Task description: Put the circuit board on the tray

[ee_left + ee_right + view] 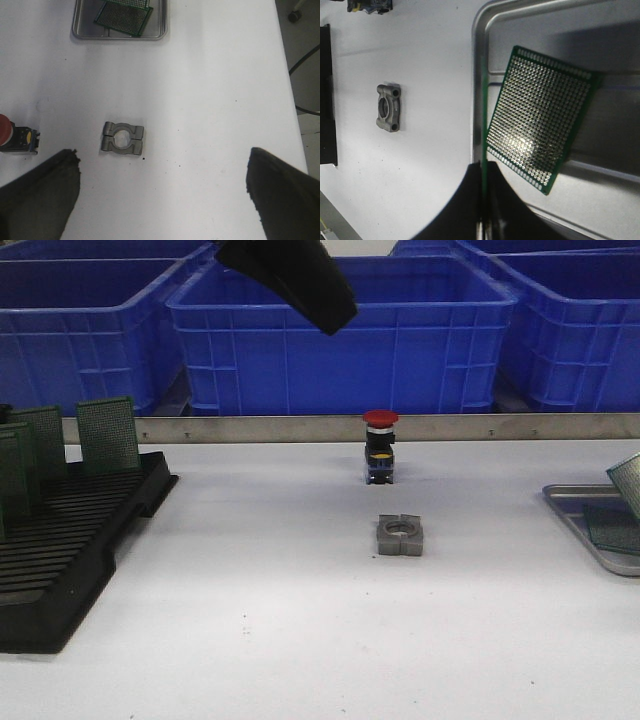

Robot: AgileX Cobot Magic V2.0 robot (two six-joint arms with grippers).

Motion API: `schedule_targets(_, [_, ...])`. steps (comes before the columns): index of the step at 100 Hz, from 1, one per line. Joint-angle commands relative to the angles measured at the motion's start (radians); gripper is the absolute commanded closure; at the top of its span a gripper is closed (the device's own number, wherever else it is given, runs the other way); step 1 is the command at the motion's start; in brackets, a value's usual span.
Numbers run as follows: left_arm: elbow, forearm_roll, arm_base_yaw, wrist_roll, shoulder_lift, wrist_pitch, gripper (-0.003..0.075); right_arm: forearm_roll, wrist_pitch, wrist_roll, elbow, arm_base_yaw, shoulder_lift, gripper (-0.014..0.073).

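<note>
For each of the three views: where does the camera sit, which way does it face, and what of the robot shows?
Front: faces forward over the table to blue bins; a dark arm part shows at top.
Left wrist: looks down on the metal block; left hand open.
Right wrist: looks down into the tray; right hand pinches an edge-on circuit board.
All three share the block.
</note>
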State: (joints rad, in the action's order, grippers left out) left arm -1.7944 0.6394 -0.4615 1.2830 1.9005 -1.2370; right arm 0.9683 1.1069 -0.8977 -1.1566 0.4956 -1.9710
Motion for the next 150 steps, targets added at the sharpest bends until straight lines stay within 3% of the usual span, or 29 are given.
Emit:
schedule_targets(1, [-0.026,0.066,-0.007,-0.006,-0.047,-0.035,0.0091,0.044,0.035,-0.004,-0.024,0.006,0.038,0.0662])
schedule_targets(45, [-0.026,0.066,-0.007,-0.006,-0.047,-0.035,0.0091,0.046,0.028,0.004,-0.024,-0.014,-0.026,0.0643])
schedule_targets(57, [-0.026,0.066,-0.007,-0.006,-0.047,-0.035,0.0091,0.046,0.019,0.005,-0.024,-0.018,-0.026,0.0540])
schedule_targets(78, [-0.026,0.066,-0.007,-0.006,-0.047,-0.035,0.0091,0.046,0.004,0.014,-0.024,-0.018,-0.025,0.0267])
schedule_targets(92, [-0.026,0.066,-0.007,-0.006,-0.047,-0.035,0.0091,0.046,-0.001,0.015,-0.026,-0.018,-0.020,0.0186])
schedule_targets(150, [-0.026,0.066,-0.007,-0.006,-0.047,-0.035,0.0091,0.046,-0.037,0.015,-0.029,-0.018,0.066,0.0178])
